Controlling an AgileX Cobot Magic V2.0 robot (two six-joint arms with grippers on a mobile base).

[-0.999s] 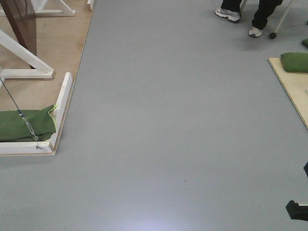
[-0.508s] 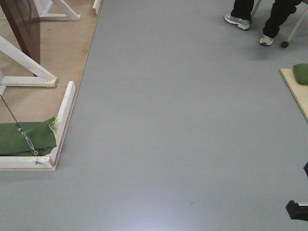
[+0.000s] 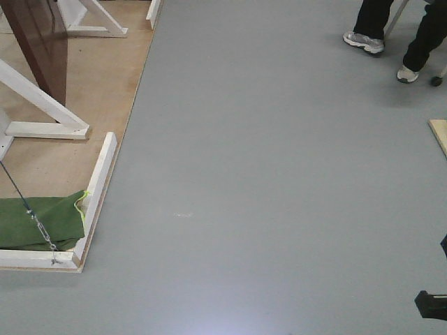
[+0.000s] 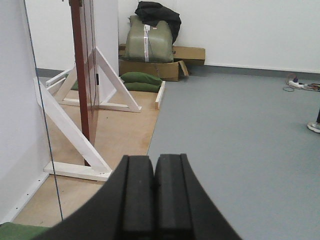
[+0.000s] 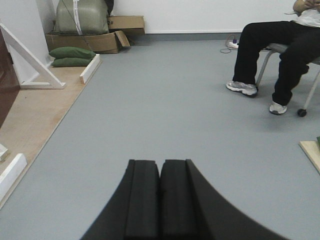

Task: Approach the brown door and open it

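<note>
The brown door (image 3: pixel 38 42) stands at the top left of the front view, only its glossy reddish lower part showing, on pale plywood boards. In the left wrist view I see the brown door (image 4: pixel 86 75) edge-on, tall and upright between white braces, ahead and to the left. A sliver of the brown door (image 5: pixel 6 85) shows at the left edge of the right wrist view. My left gripper (image 4: pixel 154 165) is shut with nothing in it, well short of the door. My right gripper (image 5: pixel 160 167) is shut and empty over the grey floor. A bit of the handle is visible at the top of the left wrist view.
White wooden braces (image 3: pixel 42 112) and a low white frame (image 3: pixel 98 188) with a green sandbag (image 3: pixel 35 223) and a steel cable edge the plywood. A seated person's legs (image 5: pixel 270 55) and chair are far right. Cardboard boxes (image 4: pixel 165 67) and bags line the far wall.
The view has shifted: the door, frame and sandbag have slid right and down in the front view, and the person's feet and right-hand board have moved toward the right edge.
</note>
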